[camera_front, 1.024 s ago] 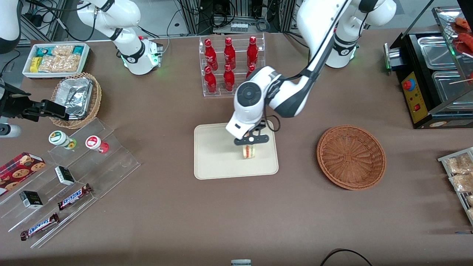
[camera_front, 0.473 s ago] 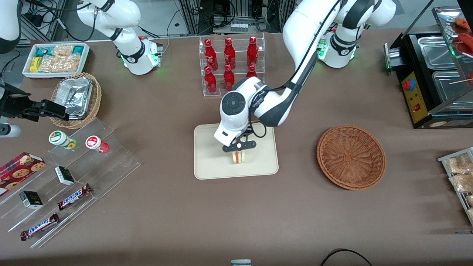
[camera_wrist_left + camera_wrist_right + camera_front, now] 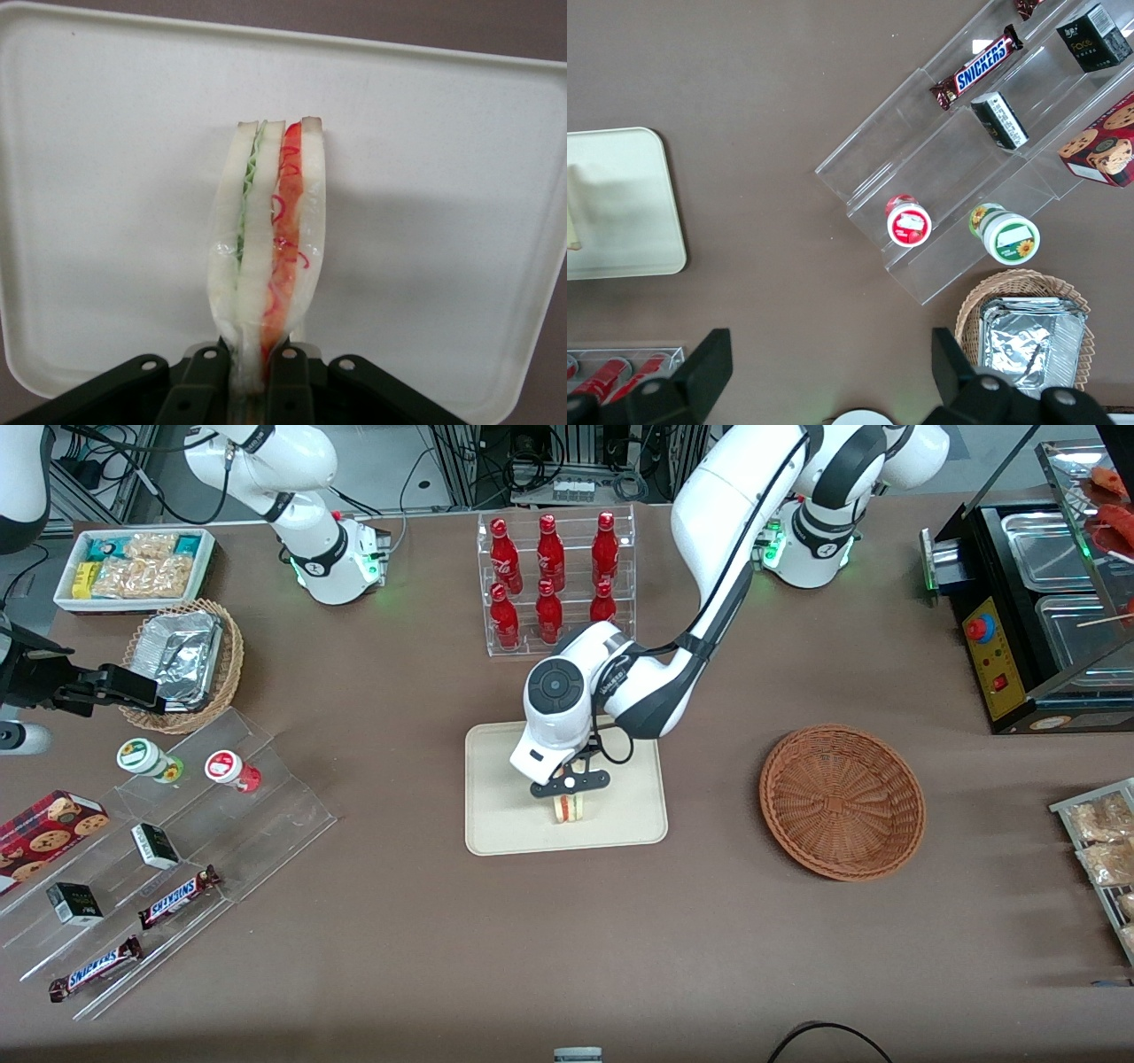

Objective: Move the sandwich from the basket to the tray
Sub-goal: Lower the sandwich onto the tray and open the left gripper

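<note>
My left gripper (image 3: 570,790) is shut on the sandwich (image 3: 568,808), a pale bread wedge with red and green filling, and holds it low over the cream-beige tray (image 3: 496,815), near the tray's middle. In the left wrist view the sandwich (image 3: 266,257) stands between the black fingers (image 3: 204,390), pinched at its narrow end, with the tray (image 3: 443,195) under it. Whether the sandwich touches the tray I cannot tell. The reddish-brown wicker basket (image 3: 842,802) lies beside the tray, toward the working arm's end, with nothing in it.
A clear rack of red bottles (image 3: 551,580) stands farther from the front camera than the tray. Toward the parked arm's end are a clear stepped stand with jars and candy bars (image 3: 177,841), a tan basket of foil containers (image 3: 182,660) and a white snack bin (image 3: 133,567).
My gripper has carried the sandwich over the tray toward the parked arm's end and a little nearer the front camera, slowing in the last half second. The basket has not moved.
</note>
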Action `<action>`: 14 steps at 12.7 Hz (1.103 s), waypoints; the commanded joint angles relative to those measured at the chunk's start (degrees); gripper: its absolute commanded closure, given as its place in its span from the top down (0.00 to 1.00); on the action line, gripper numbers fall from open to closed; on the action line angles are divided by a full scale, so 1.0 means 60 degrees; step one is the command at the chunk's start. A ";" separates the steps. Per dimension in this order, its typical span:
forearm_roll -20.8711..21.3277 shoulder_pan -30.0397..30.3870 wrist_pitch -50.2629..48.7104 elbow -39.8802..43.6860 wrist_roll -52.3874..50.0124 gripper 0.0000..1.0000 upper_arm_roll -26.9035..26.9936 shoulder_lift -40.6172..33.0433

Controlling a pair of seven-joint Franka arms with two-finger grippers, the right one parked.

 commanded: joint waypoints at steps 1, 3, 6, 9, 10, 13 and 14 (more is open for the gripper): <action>-0.0247 -0.0066 -0.0201 0.0255 -0.0169 0.00 0.0077 0.0126; -0.0247 -0.0066 -0.0186 0.0255 -0.0257 0.00 0.0077 0.0184; -0.0218 -0.0066 0.0106 0.0226 -0.0594 0.00 0.0091 0.0287; -0.0189 -0.0066 0.0121 0.0225 -0.0594 0.00 0.0092 0.0360; -0.0189 -0.0066 0.0180 0.0225 -0.0638 0.47 0.0092 0.0375; -0.0189 -0.0081 0.0239 0.0225 -0.0638 1.00 0.0092 0.0404; -0.0203 -0.0081 0.0239 0.0240 -0.0638 1.00 0.0077 0.0361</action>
